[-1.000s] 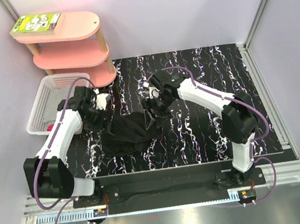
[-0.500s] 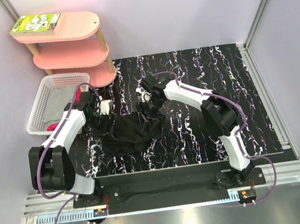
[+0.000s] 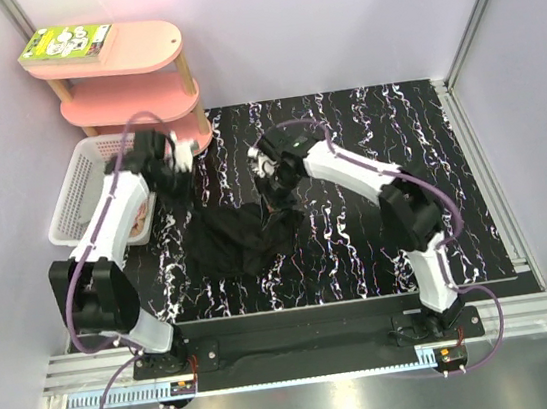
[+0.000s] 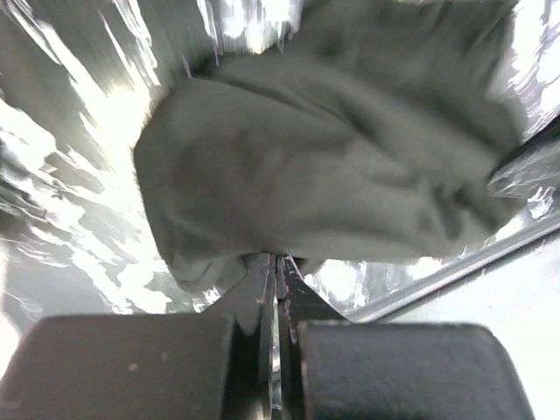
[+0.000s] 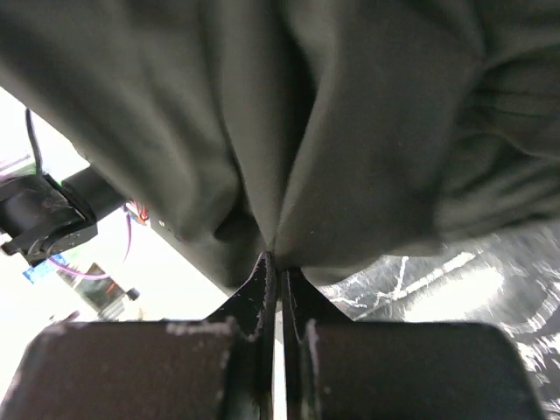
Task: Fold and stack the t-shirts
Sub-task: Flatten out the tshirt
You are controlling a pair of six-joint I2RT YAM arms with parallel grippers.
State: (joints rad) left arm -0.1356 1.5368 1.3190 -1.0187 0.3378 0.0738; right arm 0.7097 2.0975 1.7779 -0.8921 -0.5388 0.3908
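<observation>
Pink shelf (image 3: 144, 46), pale lilac walls (image 3: 329, 16)

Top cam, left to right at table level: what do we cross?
white basket → left gripper → right gripper; black t-shirt overlaps both grippers, so left out of the order.

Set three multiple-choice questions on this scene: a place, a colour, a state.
1. Where is the white basket?
A. beside the pink shelf, left of the table
B. at the table's right edge
C. on the top shelf
2. What colour is the t-shirt on the table?
A. red
B. black
C. white
3. How is the right gripper?
A. wide open
B. out of view
C. shut on the t-shirt
Answers: 1 A, it sits by the shelf's foot; 2 B, dark cloth seen from overhead; 3 C, it pinches the cloth.
</observation>
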